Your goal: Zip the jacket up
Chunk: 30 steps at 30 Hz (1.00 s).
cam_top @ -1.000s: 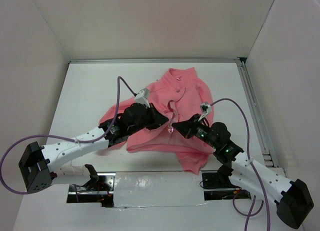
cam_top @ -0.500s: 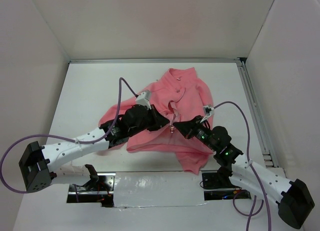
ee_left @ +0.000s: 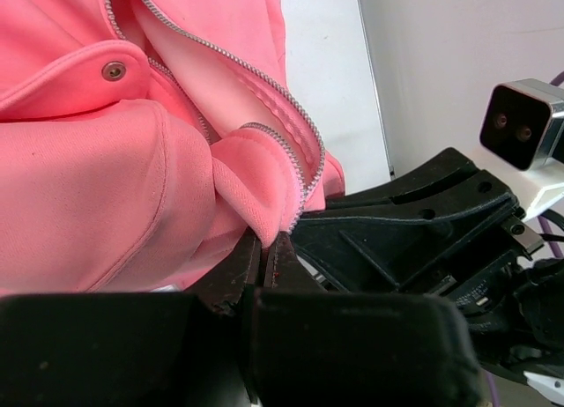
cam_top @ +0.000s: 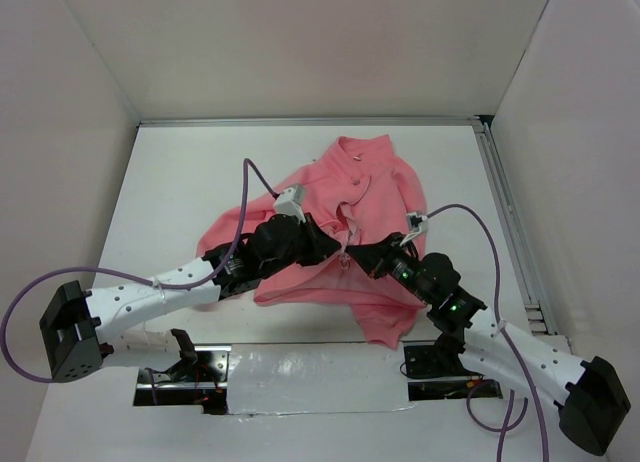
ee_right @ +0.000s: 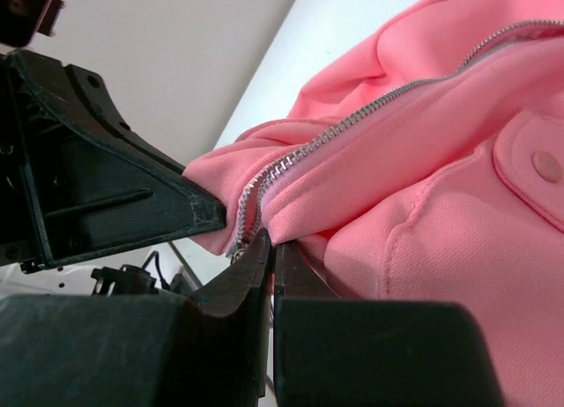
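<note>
The salmon-pink jacket (cam_top: 380, 197) lies crumpled mid-table, collar at the far end. Its front is unzipped, with the silver zipper teeth (ee_right: 370, 112) running along both edges. My left gripper (ee_left: 271, 241) is shut on the bottom corner of one front edge (ee_left: 264, 187), pinching a fold of fleece beside the teeth. My right gripper (ee_right: 273, 244) is shut on the bottom corner of the other front edge (ee_right: 317, 187), right next to the zipper's lower end. In the top view both grippers (cam_top: 330, 244) (cam_top: 358, 252) meet nearly tip to tip above the jacket's hem.
White walls close in the table on three sides. A metal rail (cam_top: 510, 222) runs along the right edge. The right arm's camera (ee_left: 522, 125) shows close to the left fingers. Purple cables (cam_top: 245, 187) loop above both arms.
Both grippers have drawn closer together over the jacket's lower front, bringing the two zipper ends nearly into contact. Both stayed shut on the fabric.
</note>
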### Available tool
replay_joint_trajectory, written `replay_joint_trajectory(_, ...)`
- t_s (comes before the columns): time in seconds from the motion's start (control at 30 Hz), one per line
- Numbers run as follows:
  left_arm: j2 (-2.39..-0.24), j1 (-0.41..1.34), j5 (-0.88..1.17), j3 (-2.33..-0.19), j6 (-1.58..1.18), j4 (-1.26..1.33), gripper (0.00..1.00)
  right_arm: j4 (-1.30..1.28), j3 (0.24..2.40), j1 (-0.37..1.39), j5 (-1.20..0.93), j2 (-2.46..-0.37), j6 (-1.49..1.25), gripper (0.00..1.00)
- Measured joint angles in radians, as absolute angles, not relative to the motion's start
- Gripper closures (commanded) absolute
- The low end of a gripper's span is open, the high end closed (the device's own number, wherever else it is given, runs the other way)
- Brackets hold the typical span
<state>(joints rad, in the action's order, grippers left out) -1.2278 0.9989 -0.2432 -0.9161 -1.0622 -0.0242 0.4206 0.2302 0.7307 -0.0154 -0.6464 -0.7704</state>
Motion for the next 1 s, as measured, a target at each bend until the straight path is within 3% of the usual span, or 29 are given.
replay_joint_trajectory(0.4, -1.229, 1.004, -0.333, -0.916, -1.073, -0.033, 1.0, 0.192, 0.294, 0.731, -0.064, -0.614, -0.799, 1.0)
replay_joint_trajectory(1.0, -1.246, 1.031, -0.371, -0.916, -1.104, -0.038, 1.0, 0.183, 0.303, 0.731, -0.025, -0.614, -0.823, 1.0)
